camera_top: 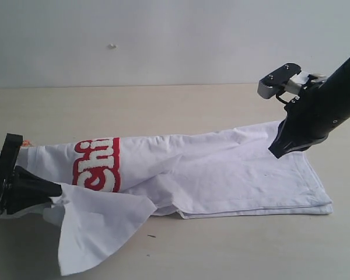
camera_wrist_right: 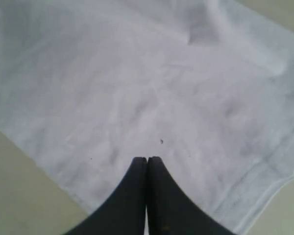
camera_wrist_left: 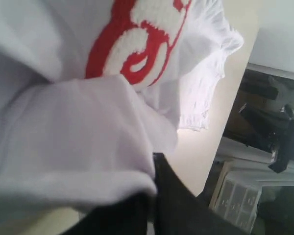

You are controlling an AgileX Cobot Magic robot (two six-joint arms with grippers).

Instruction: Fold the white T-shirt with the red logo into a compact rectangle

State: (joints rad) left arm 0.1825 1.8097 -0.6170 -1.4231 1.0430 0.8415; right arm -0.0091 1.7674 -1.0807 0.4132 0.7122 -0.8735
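I am clamping left tool [camera_top: 56,191] on white T-shirt [camera_top: 221,175] | right tool [camera_top: 278,153] together, empty | shirt lying lengthwise between them

I look across a pale, wood-toned tabletop [camera_top: 163,111] filling the lower two thirds of the frame. Behind it a grey-white wall [camera_top: 233,35] takes the top, with a small light speck [camera_top: 112,46] at upper left. The light is soft and even. My left wrist view catches dark equipment [camera_wrist_left: 269,117] and perhaps a white gridded crate [camera_wrist_left: 235,196], blurred, beyond the table's edge.
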